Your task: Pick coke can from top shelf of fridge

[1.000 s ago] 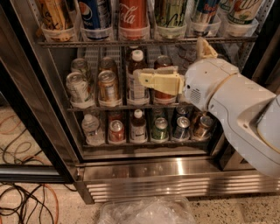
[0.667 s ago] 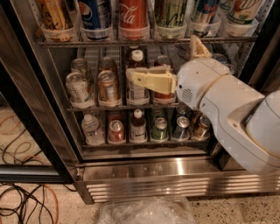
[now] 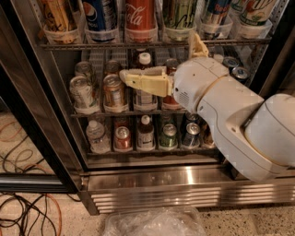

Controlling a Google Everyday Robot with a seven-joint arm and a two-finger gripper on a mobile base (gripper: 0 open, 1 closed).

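Note:
The coke can [image 3: 140, 18], red with white script, stands on the top shelf [image 3: 64, 46] of the fridge [image 3: 152, 182], between a blue Pepsi can [image 3: 102, 16] and a green-and-white can [image 3: 179, 14]. Its top is cut off by the frame edge. My gripper [image 3: 133, 79], cream-coloured on a white arm, reaches in from the right and points left. It is below the top shelf rail, in front of the middle shelf's white-capped bottle [image 3: 144, 60]. It is below the coke can and holds nothing I can see.
The middle shelf holds silver and copper-coloured cans [image 3: 83, 92]. The bottom shelf holds bottles and cans [image 3: 122, 138]. The dark door frame [image 3: 27, 106] stands at the left. Cables [image 3: 27, 216] lie on the floor and crumpled plastic [image 3: 152, 223] lies below the steel grille.
My gripper and arm have moved left and slightly up, from in front of the middle shelf's right half toward its centre. The cans have not moved.

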